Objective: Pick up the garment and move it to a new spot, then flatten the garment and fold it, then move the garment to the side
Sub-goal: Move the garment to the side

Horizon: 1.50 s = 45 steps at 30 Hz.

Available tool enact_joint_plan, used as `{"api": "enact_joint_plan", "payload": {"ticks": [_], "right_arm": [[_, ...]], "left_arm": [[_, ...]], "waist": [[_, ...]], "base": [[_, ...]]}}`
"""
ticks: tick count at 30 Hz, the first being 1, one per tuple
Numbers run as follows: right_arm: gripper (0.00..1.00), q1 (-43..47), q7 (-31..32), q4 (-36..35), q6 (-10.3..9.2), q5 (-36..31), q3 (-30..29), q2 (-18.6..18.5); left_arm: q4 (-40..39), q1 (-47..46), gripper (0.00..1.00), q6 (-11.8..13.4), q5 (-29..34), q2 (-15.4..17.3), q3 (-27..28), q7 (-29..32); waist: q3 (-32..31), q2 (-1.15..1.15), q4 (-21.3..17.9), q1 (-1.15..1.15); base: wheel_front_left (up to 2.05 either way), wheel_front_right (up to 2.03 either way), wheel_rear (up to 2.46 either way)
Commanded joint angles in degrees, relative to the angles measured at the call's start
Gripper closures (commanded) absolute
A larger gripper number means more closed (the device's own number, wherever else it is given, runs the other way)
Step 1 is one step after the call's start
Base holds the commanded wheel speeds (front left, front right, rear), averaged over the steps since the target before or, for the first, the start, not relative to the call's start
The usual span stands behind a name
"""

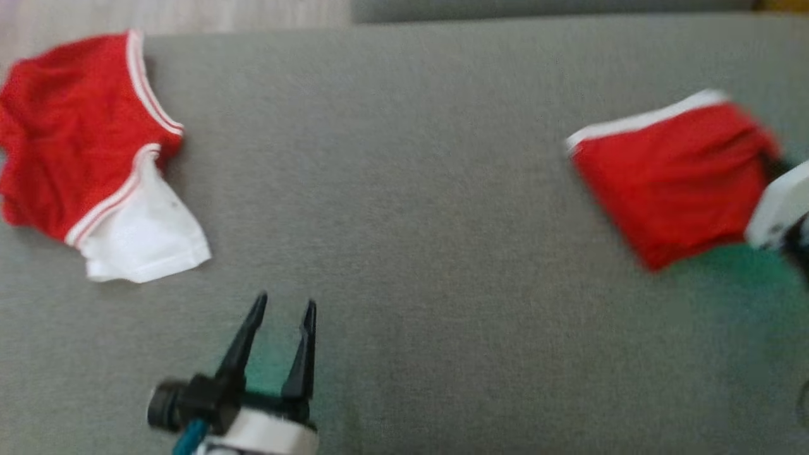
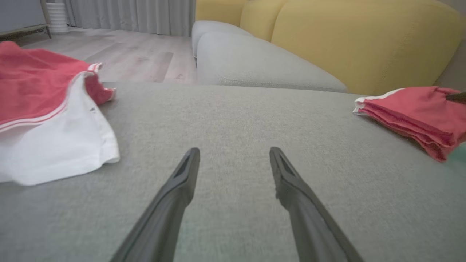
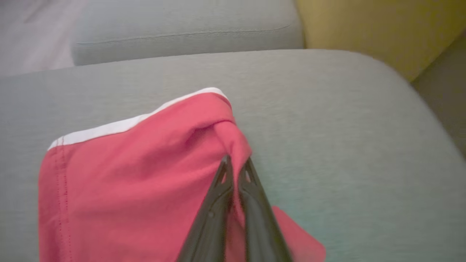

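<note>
A folded red garment point(image 1: 676, 177) with a white band lies at the right of the grey cushion point(image 1: 411, 189). My right gripper point(image 3: 235, 163) is shut on this garment point(image 3: 145, 174), pinching a raised ridge of red cloth at its right edge; in the head view its pale wrist housing point(image 1: 780, 205) shows at the garment's right corner. The same folded garment point(image 2: 418, 116) appears at the right of the left wrist view. My left gripper point(image 1: 284, 309) stands open at the lower left, above bare cushion, its fingers point(image 2: 182, 178) apart with nothing between them.
A second red and white garment point(image 1: 82, 158) lies crumpled at the cushion's far left point(image 2: 43, 120). Behind the cushion stand another grey cushion point(image 2: 255, 62) and a yellow sofa back point(image 2: 364, 40). Wooden floor point(image 2: 123, 54) lies beyond the left edge.
</note>
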Motion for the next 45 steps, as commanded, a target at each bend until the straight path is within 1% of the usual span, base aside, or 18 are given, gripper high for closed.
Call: {"api": "enact_joint_plan", "payload": {"ticks": [1,3,8,11,12,13,14,17,20,23,26,31,34,36,37,41,45], "right_arm": [[1.00,-3.8,-0.6,-1.5,-0.04,-2.5,-0.3,-2.9],[1.00,-5.6,-0.6,-0.6,-0.04,-6.3,-2.0,-5.9],[1.00,-7.9,0.6,1.5,-0.04,-13.8,-8.8,-11.1],[1.00,-7.9,0.9,1.7,-0.04,-18.0,-12.6,-12.7],[0.75,-7.8,0.6,1.4,-0.04,-19.7,-13.8,-13.0],[0.07,-7.8,0.0,1.1,-0.04,-21.3,-15.0,-13.0],[0.00,-7.8,-0.5,0.8,-0.04,-22.9,-16.7,-12.7],[0.00,-7.2,-2.6,-0.7,-0.04,-28.1,-18.8,-11.4],[0.00,-6.4,-6.2,-3.1,-0.04,-30.4,-20.0,-8.7],[0.00,-4.7,-11.1,-6.6,-0.04,-28.9,-20.0,-4.7],[0.00,0.0,-15.4,-10.8,-0.04,-27.8,-17.5,-2.8],[0.00,10.4,-21.6,-19.7,-0.04,-22.9,-12.5,0.7],[0.00,17.4,-24.1,-24.7,-0.04,-21.4,-10.6,3.6],[0.00,21.7,-25.9,-27.4,-0.04,-20.8,-9.3,6.2],[0.00,21.7,-25.9,-27.4,-0.04,-20.8,-9.3,6.2],[0.00,28.7,-29.6,-29.5,-0.04,-19.8,-8.6,11.8],[0.00,34.6,-32.5,-28.6,-0.04,-19.9,-6.9,15.4]], "left_arm": [[-2.1,-3.9,0.00,-0.3,0.6,0.9,1.3,-0.5],[-2.5,-5.5,0.00,-0.6,0.8,1.3,0.9,-0.5],[-3.3,-6.9,0.00,-0.9,1.0,1.8,0.0,-0.5],[-3.5,-6.3,0.00,-1.0,0.7,2.1,0.5,-0.5],[-3.5,-6.0,0.00,-1.0,0.7,2.2,0.7,-0.5],[-3.5,-5.7,0.00,-1.0,0.6,2.3,1.0,-0.5],[-3.5,-5.6,0.00,-1.0,0.6,2.2,1.1,-0.5],[-3.5,-5.5,0.00,-1.0,0.4,1.9,1.3,-0.5],[-3.4,-5.5,0.00,-1.0,0.1,1.4,1.3,-0.5],[-2.9,-5.0,0.00,-1.0,-0.4,0.8,1.5,-0.5],[-2.2,-3.8,0.00,-0.8,-1.2,0.2,1.6,-0.5],[-1.2,-1.1,0.00,0.1,-2.5,-0.4,2.7,-0.5],[-0.7,0.4,0.00,0.5,-2.8,-0.6,3.6,-0.5],[-0.2,1.4,0.00,0.6,-2.6,-0.6,4.2,-0.5],[-0.2,1.4,0.00,0.6,-2.6,-0.6,4.2,-0.5],[0.6,3.0,0.00,0.5,-2.0,-0.7,5.1,-0.5],[1.6,3.6,0.00,0.1,-1.6,-0.7,5.7,-0.5]], "waist": [[4.8,0.00,-2.8,0.00],[6.7,0.00,-2.6,0.00],[9.4,0.00,-1.1,0.00],[9.8,0.00,-0.4,0.00],[9.7,0.00,-0.3,0.00],[9.6,0.00,-0.3,0.00],[9.6,0.00,-0.3,0.00],[8.7,0.00,-0.3,0.00],[7.1,0.00,-0.4,0.00],[4.4,0.00,-0.4,0.00],[0.9,0.00,-0.2,0.00],[-5.2,0.00,0.1,0.00],[-8.1,0.00,0.4,0.00],[-9.7,0.00,0.5,0.00],[-9.7,0.00,0.5,0.00],[-11.6,0.00,0.6,0.00],[-12.6,0.00,0.8,0.00]], "base": [[0.00,0.00,0.00],[0.00,0.00,0.00],[0.00,0.00,0.00],[0.00,0.00,0.00],[0.00,0.00,0.00],[0.00,0.00,0.00],[0.00,0.00,0.00],[0.00,0.00,0.00],[0.00,0.00,0.00],[0.00,0.00,0.00],[0.00,0.00,0.00],[0.00,0.00,0.00],[0.00,0.00,0.00],[0.00,0.00,0.00],[0.00,0.00,0.00],[0.00,0.00,0.00],[0.00,0.00,0.00]]}}
